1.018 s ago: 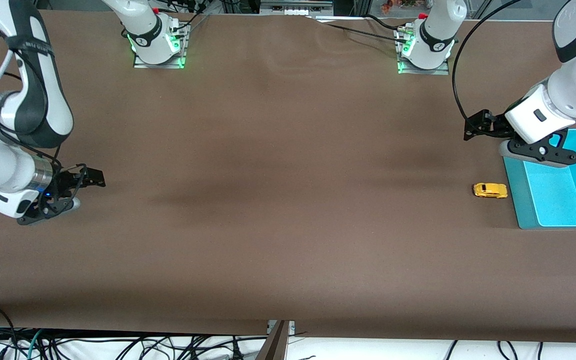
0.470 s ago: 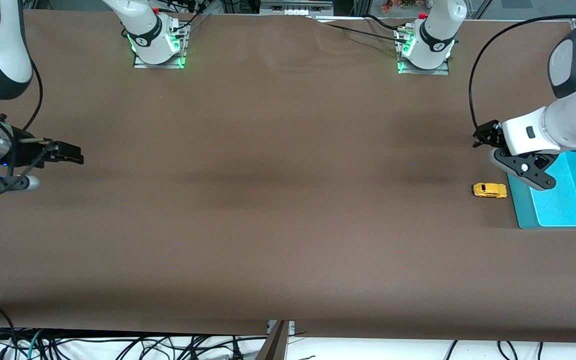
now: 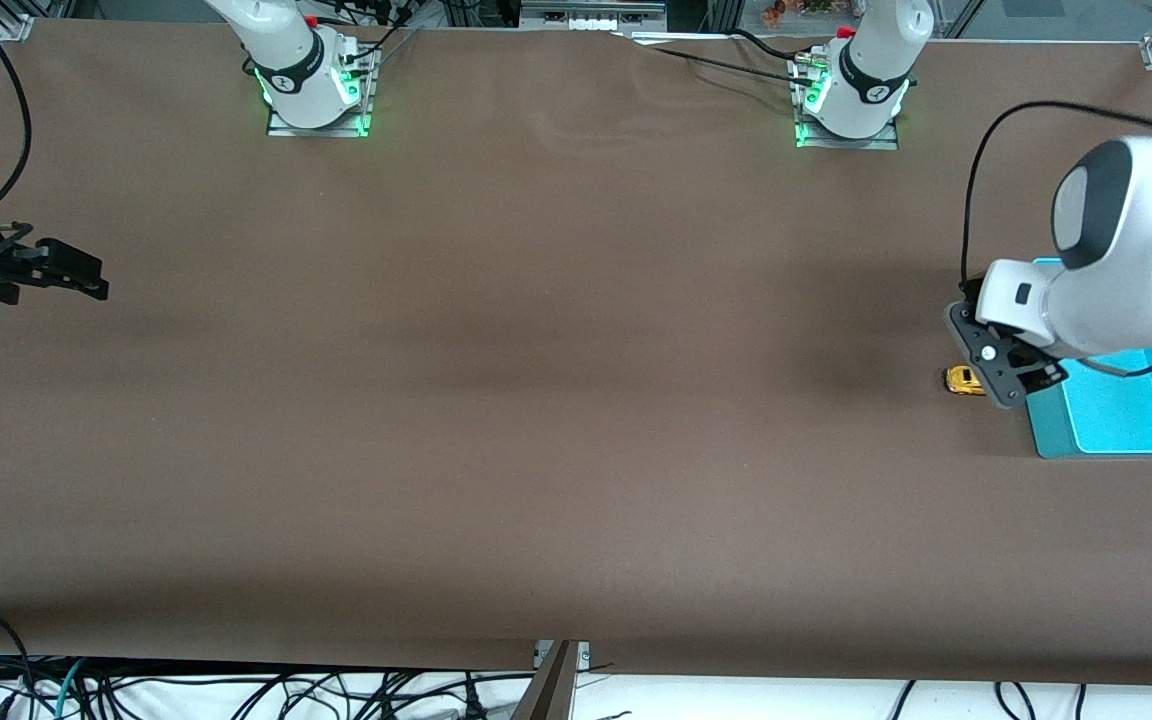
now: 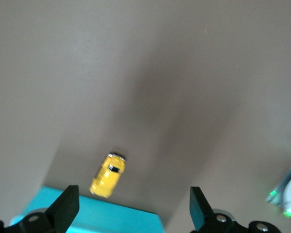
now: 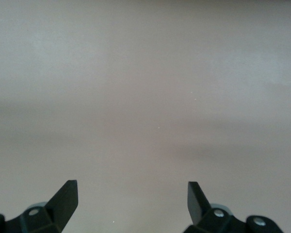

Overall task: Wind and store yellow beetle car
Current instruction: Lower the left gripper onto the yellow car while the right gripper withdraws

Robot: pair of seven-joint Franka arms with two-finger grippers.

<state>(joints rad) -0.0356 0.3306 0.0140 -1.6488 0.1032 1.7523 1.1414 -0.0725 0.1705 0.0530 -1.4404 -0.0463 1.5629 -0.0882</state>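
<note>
The yellow beetle car [image 3: 959, 380] sits on the brown table beside the teal bin [image 3: 1106, 420], at the left arm's end. My left gripper [image 3: 988, 372] hangs over the car and the bin's edge and hides part of the car. In the left wrist view the car [image 4: 108, 174] lies on the table next to the bin's rim [image 4: 106, 218]. There the left gripper [image 4: 131, 213] is open and empty, with the car ahead of the gap between its fingers. My right gripper [image 3: 71, 270] waits open and empty at the right arm's end; its own view [image 5: 131, 201] shows only bare table.
The two arm bases [image 3: 314, 90] [image 3: 851, 100] stand along the table's edge farthest from the front camera. A black cable [image 3: 976, 200] loops over the table by the left arm. Brown tabletop [image 3: 556, 400] stretches between the arms.
The left arm swung from over the bin's corner farthest from the front camera to over the car. The right arm drew back toward its end of the table. The car has not moved.
</note>
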